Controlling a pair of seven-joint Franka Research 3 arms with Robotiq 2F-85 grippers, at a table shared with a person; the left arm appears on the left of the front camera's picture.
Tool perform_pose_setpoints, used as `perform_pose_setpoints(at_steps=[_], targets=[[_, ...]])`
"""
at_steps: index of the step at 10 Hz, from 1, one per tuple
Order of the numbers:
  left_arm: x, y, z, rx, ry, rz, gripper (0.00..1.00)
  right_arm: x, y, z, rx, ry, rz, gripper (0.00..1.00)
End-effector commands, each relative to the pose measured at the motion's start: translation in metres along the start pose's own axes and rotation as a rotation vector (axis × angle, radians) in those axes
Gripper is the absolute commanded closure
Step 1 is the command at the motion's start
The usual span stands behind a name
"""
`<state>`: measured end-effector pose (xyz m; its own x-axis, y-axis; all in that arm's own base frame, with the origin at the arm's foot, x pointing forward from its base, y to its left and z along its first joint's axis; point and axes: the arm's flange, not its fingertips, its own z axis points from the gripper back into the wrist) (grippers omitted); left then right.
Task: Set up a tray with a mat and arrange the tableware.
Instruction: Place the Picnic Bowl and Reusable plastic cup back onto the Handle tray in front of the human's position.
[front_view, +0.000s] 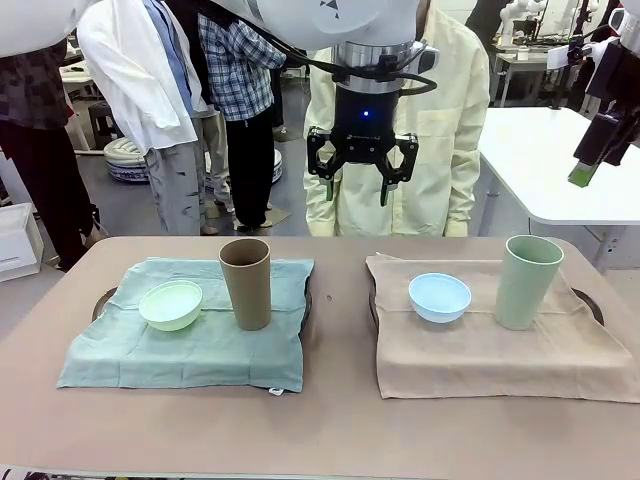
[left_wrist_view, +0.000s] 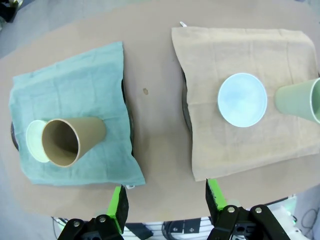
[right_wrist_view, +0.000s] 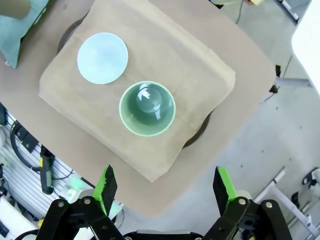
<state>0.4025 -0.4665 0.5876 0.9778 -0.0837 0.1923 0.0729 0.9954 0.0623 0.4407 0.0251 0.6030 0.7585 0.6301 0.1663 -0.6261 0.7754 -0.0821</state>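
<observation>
Below the right arm's spread, empty fingers (right_wrist_view: 166, 187) stands the sage cup (right_wrist_view: 147, 109).

Grey floor (front_view: 120, 205); white table (front_view: 560, 165) at right; people standing (front_view: 235, 90) behind brown table (front_view: 330, 400)

Left mat (front_view: 190, 335): teal green cloth
Right mat (front_view: 480, 340): tan beige cloth
Bowl at nine o'clock (front_view: 171, 304): pale mint green
Bowl at three o'clock (front_view: 440, 297): light blue
Left cup (front_view: 246, 283): tan brown
Right cup (front_view: 528, 281): pale sage green
Table (front_view: 330, 420): dull brownish pink
Person's coat (front_view: 450, 130): pale yellow
</observation>
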Motion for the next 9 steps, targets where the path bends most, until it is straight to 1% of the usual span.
perform_pose_setpoints(at_steps=[1,7,8,9], targets=[[0.001,0.001,0.000,-0.014,-0.005,-0.001,0.18,-0.002,0.000,-0.002,-0.018,0.013,-0.006,0.00],[0.001,0.001,0.000,-0.014,-0.005,-0.001,0.18,-0.002,0.000,-0.002,-0.018,0.013,-0.006,0.00],[-0.001,-0.001,0.000,-0.001,0.000,-0.002,0.18,0.000,0.000,0.000,0.000,0.000,0.000,0.00],[-0.014,0.017,0.003,-0.039,-0.015,0.014,0.18,0.001,-0.002,-0.004,-0.009,0.010,-0.001,0.00]])
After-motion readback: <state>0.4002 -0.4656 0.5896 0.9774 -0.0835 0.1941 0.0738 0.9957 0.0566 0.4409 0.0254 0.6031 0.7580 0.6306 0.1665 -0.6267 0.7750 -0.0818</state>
